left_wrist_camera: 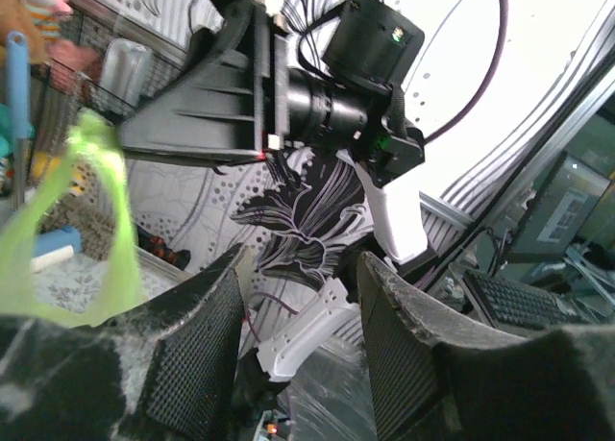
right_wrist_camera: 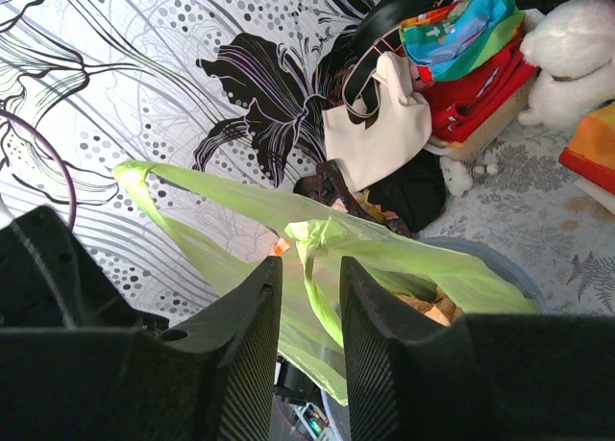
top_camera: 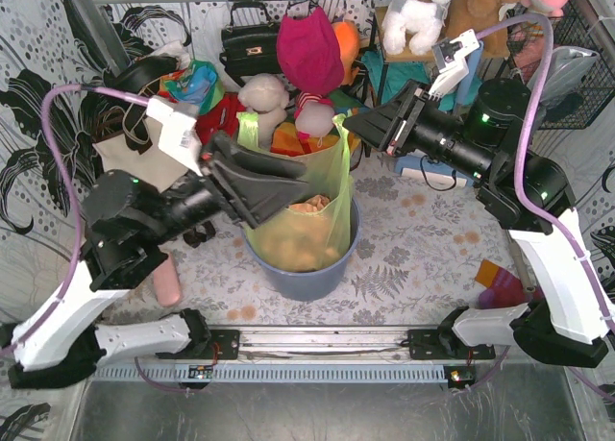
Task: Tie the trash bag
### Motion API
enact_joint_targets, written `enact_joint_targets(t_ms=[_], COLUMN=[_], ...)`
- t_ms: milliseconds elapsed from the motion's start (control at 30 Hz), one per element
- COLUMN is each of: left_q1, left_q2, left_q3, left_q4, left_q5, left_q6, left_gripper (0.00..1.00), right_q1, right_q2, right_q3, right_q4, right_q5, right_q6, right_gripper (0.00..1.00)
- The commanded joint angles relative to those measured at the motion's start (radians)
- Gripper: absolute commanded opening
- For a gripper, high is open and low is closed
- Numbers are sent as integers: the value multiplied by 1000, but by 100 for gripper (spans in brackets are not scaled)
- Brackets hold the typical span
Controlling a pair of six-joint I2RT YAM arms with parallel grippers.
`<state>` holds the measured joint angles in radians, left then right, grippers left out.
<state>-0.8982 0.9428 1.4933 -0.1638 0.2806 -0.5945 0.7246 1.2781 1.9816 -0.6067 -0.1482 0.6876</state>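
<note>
The light-green trash bag (top_camera: 306, 232) stands in a blue-grey bin (top_camera: 288, 276) at mid table, with tan paper (top_camera: 309, 207) showing inside. Its two handles stick up, the left one (top_camera: 248, 126) and the right one (top_camera: 338, 124). My left gripper (top_camera: 304, 186) is open and empty over the bag's left rim. In the left wrist view (left_wrist_camera: 303, 258) nothing is between the jaws, and a handle (left_wrist_camera: 101, 172) hangs to the left. My right gripper (top_camera: 352, 124) is open beside the right handle. In the right wrist view (right_wrist_camera: 307, 265) a twisted strip of the bag (right_wrist_camera: 322, 239) lies in the gap at the fingertips, unpinched.
A cream tote bag (top_camera: 125, 155) and colourful clothes lie at the back left. A black handbag (top_camera: 250, 42), a magenta cloth (top_camera: 309, 47) and plush toys (top_camera: 418, 13) crowd the back. A pink object (top_camera: 168, 282) lies at the left and a red-orange one (top_camera: 495, 280) at the right.
</note>
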Motion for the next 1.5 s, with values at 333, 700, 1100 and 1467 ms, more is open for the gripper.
enact_joint_targets(t_ms=[333,700,1100,1467], left_q1=[-518,-522,-434,-192], left_q2=[70,104,150,107], left_q3=[-31,-154,-136,-143], left_q4=[137,348,357,323], left_q5=[-787,-813,-794,-405], left_q6=[403,603,674,656], left_gripper=[55,66,59,66], right_q1=[4,4,4,4], right_q2=[-1,0,-56,-146], right_q3=[25,-60,-96,-205], right_q4=[17,164,195,237], right_q5=[26,-1,-53,-137], right_q6=[6,44,64,69], right_gripper=[29,17,0,0])
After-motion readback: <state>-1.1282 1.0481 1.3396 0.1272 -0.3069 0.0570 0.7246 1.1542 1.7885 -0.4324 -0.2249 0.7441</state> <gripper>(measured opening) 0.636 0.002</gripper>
